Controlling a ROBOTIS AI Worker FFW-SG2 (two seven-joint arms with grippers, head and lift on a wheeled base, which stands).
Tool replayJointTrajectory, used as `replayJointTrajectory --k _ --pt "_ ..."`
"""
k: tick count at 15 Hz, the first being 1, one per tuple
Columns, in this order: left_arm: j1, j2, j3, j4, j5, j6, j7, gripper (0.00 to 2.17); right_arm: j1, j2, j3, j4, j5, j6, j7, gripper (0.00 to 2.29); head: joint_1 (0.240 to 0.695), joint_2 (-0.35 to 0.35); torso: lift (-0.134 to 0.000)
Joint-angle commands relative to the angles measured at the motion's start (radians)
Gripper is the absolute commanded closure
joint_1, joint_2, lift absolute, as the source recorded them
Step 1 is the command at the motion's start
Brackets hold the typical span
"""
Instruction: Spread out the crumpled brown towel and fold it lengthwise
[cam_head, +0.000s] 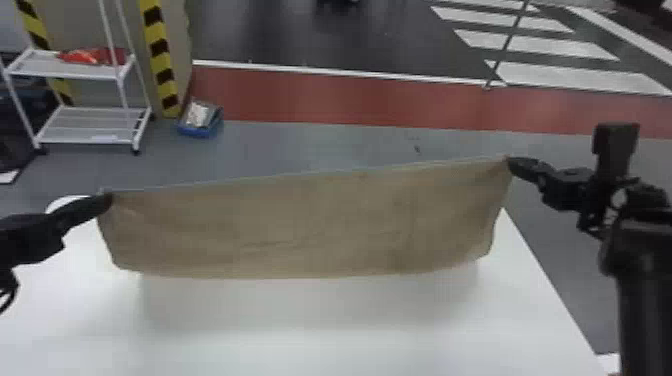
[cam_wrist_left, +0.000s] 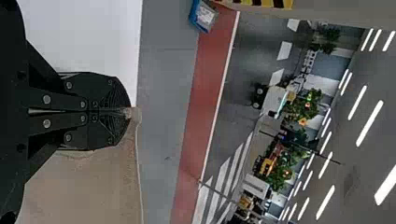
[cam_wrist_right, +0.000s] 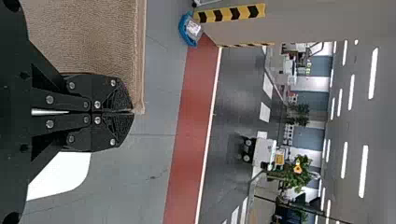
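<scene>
Head view: The towel (cam_head: 300, 225) hangs spread over the white table (cam_head: 300, 325), which serves as reference. The left gripper (cam_head: 109, 198), above the table's left part, is clamped on one upper corner; the right gripper (cam_head: 511, 162), by the table's far right corner, is clamped on the other. The upper edge runs nearly straight between them. In my judgement, the two-corner hold lets the cloth's own weight draw out creases before it is laid on the table and folded lengthwise. A shadow lies on the table below the cloth; whether the lower edge touches the surface cannot be established. Much of the table's far edge is concealed behind the towel, as is the cloth's rear face. The left arm is cut off by the frame.

Left wrist view: Fingers are closed on the towel, a small tuft projecting past the tips beside the table's edge. This grip presumably keeps that corner from slipping. Cloth between the pads is hidden.

Right wrist view: Fingers are closed at the towel's extreme corner, outside the table's right edge, presumably to keep the upper edge taut. The depth of grip is hard to make out.
</scene>
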Motion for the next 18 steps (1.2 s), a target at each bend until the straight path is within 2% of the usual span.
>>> replayJointTrajectory --k 1,3,5,7,9,11,13,14,18 --pt "-0.093 0.016 -0.018 0.095 0.001 -0.074 -0.002 1.24 -0.064 0.005 0.028 0.048 0.008 -0.009 -0.030 1.45 0.695 -0.152 0.000" --pt "-0.167 0.037 -0.050 0.178 -0.001 -0.144 -0.005 1.24 -0.116 0.005 0.032 0.095 -0.002 -0.027 -0.050 1.45 0.647 -0.131 0.000" --pt "-0.234 0.037 -0.064 0.230 -0.001 -0.147 -0.004 1.23 -0.176 0.005 0.037 0.146 -0.003 -0.073 -0.053 1.45 0.612 -0.123 0.000" --pt "-0.242 0.029 -0.078 0.230 -0.001 -0.193 -0.005 1.23 -0.209 0.000 0.041 0.198 0.008 -0.113 -0.047 1.45 0.582 -0.118 0.000" --pt "-0.174 0.026 -0.081 0.208 0.013 -0.199 -0.014 1.23 -0.130 -0.003 0.029 0.194 -0.009 -0.171 -0.015 1.45 0.551 -0.118 0.000" --pt "-0.068 0.028 -0.091 0.190 0.019 -0.261 -0.028 1.23 0.005 -0.012 0.005 0.167 -0.038 -0.279 0.022 1.45 0.576 -0.122 0.000" --pt "0.020 0.028 -0.110 0.181 0.019 -0.310 -0.039 1.23 0.127 -0.041 -0.014 0.163 -0.088 -0.364 0.037 1.45 0.624 -0.130 0.000" --pt "0.063 0.028 -0.122 0.167 0.019 -0.313 -0.037 1.23 0.180 -0.053 -0.032 0.163 -0.111 -0.420 0.041 1.45 0.684 -0.149 0.000" --pt "0.171 0.016 -0.150 0.084 0.015 -0.313 -0.024 1.23 0.297 -0.073 -0.094 0.158 -0.183 -0.463 0.077 1.45 0.695 -0.204 0.000"
